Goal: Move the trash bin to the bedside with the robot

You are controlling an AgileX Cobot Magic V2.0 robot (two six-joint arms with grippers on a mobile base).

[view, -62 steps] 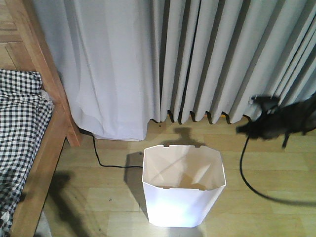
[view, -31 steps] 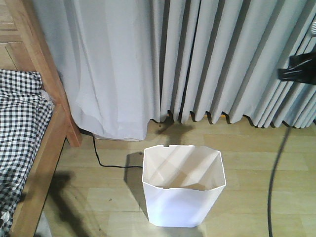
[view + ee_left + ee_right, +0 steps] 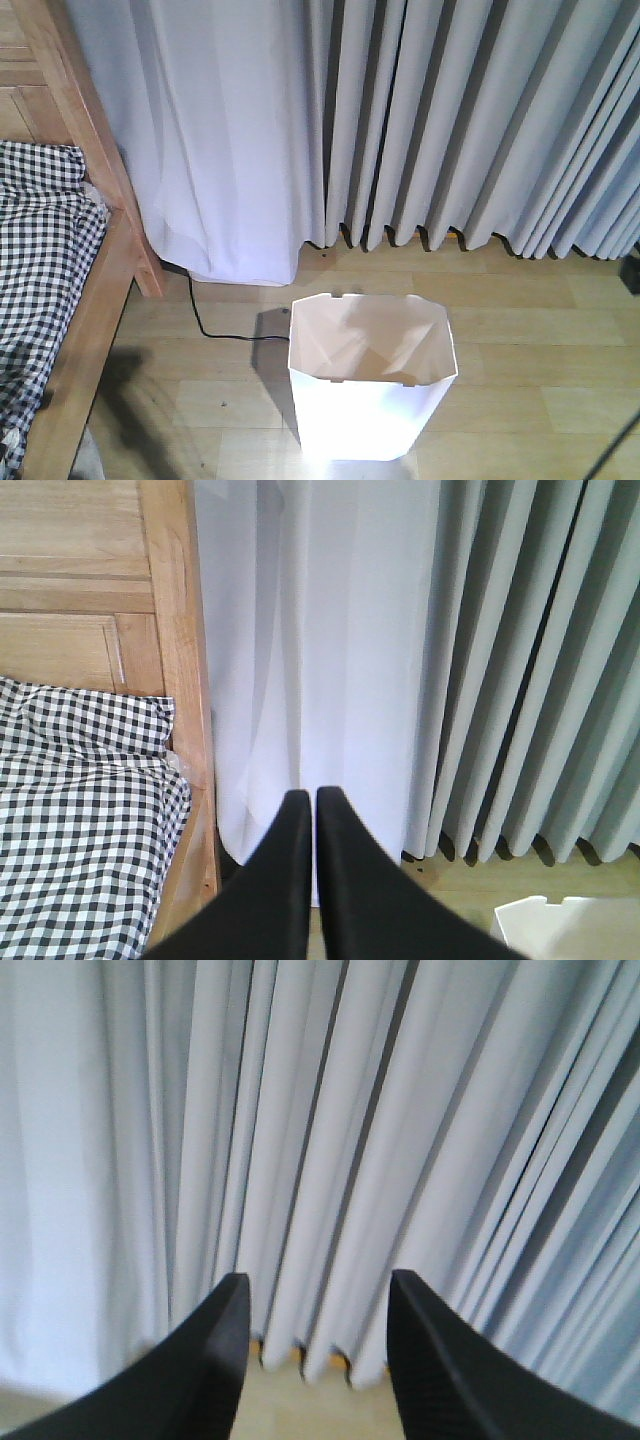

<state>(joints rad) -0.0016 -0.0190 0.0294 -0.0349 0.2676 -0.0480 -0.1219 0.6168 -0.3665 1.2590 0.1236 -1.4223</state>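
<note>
Two arms, neither touching its target: the white trash bin (image 3: 372,375) stands upright and empty on the wood-plank floor (image 3: 520,340), in front of the pale pleated curtains (image 3: 450,120) and apart from the bedside (image 3: 95,300), with open floor between its left wall and the light wooden bed frame. From the front view, the bin appears not to have reached its destination; the checked bedding (image 3: 40,260) lies at the far left, while the bin sits near the middle of the scene. A thin black cable (image 3: 205,322) runs along the floor from the curtain hem toward the bin's left side.

Seen from its own wrist camera, the left gripper (image 3: 311,805) has its jaws pressed nearly together with only a sliver of gap, holding nothing, aimed at the white curtain beside the bed post; a corner of the bin's rim (image 3: 570,920) shows at the lower right of that view. The right gripper (image 3: 315,1295) has its jaws about a third open, also empty, facing the curtain folds with a strip of floor below.

The right arm is drawing back, leaving the bin where it stands.
</note>
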